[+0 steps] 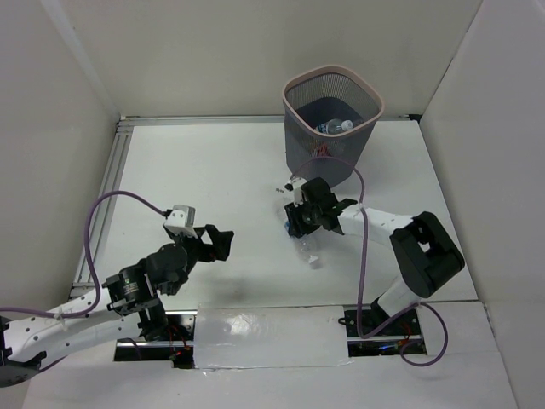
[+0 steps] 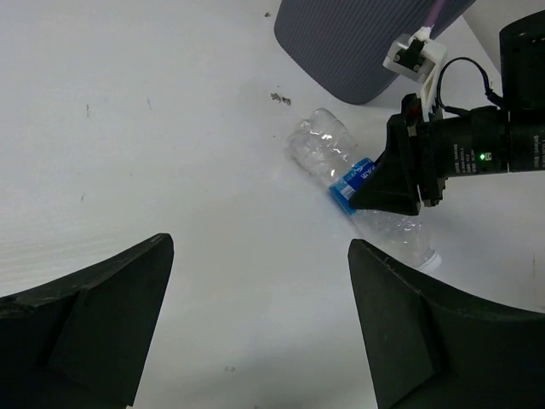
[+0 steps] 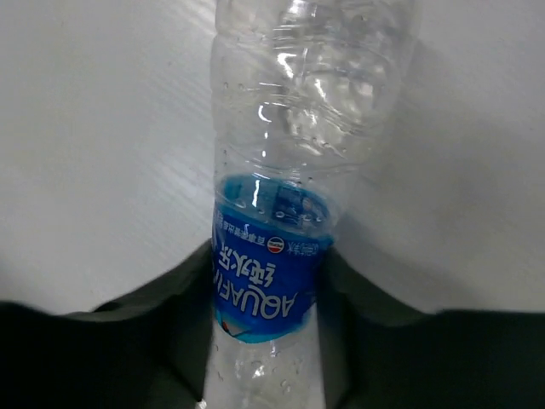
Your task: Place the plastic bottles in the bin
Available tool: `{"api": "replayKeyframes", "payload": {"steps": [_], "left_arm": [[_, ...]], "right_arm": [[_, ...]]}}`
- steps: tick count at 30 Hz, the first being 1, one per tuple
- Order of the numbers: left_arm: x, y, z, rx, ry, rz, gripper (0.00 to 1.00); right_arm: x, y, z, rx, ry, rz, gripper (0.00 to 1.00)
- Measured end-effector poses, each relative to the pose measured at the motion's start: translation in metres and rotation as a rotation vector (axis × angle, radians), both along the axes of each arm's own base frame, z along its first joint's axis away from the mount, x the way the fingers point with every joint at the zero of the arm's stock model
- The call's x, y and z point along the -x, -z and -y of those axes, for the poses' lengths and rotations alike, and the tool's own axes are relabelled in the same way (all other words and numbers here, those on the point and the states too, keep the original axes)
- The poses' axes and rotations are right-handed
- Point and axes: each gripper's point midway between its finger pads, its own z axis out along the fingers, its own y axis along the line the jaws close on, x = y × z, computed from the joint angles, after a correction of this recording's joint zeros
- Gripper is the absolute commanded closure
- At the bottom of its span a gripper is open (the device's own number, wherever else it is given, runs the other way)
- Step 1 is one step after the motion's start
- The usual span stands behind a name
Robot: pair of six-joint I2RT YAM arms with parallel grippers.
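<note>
A clear bottle with a blue label lies on the white table below the bin. My right gripper is closed around its labelled middle, fingers touching both sides. The right wrist view shows the bottle between my right gripper's dark fingers. The left wrist view shows the same bottle lying on the table with the right gripper over its label. The grey mesh bin stands at the back with at least one clear bottle inside. My left gripper is open and empty, left of the bottle, its jaws wide apart.
The bin's wall shows at the top of the left wrist view. Small dark specks lie on the table beside the bin. White walls close the table on the left, back and right. A purple cable loops from the right arm.
</note>
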Motion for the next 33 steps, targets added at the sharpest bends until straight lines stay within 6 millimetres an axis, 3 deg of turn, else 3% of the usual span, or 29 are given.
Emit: {"api": "replayKeyframes", "payload": {"steps": [2, 5, 8, 12, 15, 18, 21, 24, 26, 27, 30, 33], "left_arm": [[0.000, 0.004, -0.001, -0.003, -0.002, -0.004, 0.04], [0.001, 0.012, -0.002, -0.009, -0.001, -0.009, 0.04], [0.003, 0.022, -0.002, -0.022, 0.008, -0.018, 0.04], [0.004, 0.026, 0.004, -0.017, 0.035, -0.020, 0.04], [0.004, 0.025, 0.009, -0.008, 0.054, -0.018, 0.04], [0.004, 0.023, 0.015, -0.001, 0.070, -0.014, 0.04], [0.003, 0.022, 0.020, -0.008, 0.090, -0.006, 0.03], [0.003, 0.020, 0.025, -0.002, 0.108, 0.001, 0.03], [0.003, 0.019, 0.027, 0.004, 0.113, 0.005, 0.03], [0.003, 0.019, 0.029, 0.003, 0.117, 0.004, 0.01], [0.002, 0.022, 0.031, -0.015, 0.125, 0.003, 0.00], [0.000, 0.025, 0.035, -0.039, 0.131, -0.009, 0.00]], "right_arm": [[0.004, -0.004, -0.009, -0.011, -0.068, -0.006, 0.80], [0.008, -0.016, -0.024, -0.028, -0.178, -0.008, 0.90], [-0.002, -0.063, -0.052, -0.103, -0.331, 0.041, 0.94], [-0.035, -0.177, -0.093, -0.266, -0.477, 0.275, 0.94], [-0.059, -0.274, -0.102, -0.361, -0.506, 0.492, 0.94], [-0.082, -0.360, -0.084, -0.423, -0.455, 0.695, 0.91], [-0.110, -0.416, -0.045, -0.431, -0.338, 0.856, 0.90], [-0.140, -0.435, -0.001, -0.384, -0.198, 0.947, 0.84], [-0.161, -0.431, 0.023, -0.343, -0.130, 0.963, 0.73], [-0.172, -0.426, 0.034, -0.322, -0.104, 0.965, 0.61], [-0.206, -0.403, 0.055, -0.282, -0.055, 0.934, 0.00], [-0.239, -0.365, 0.070, -0.252, -0.022, 0.860, 0.00]]}}
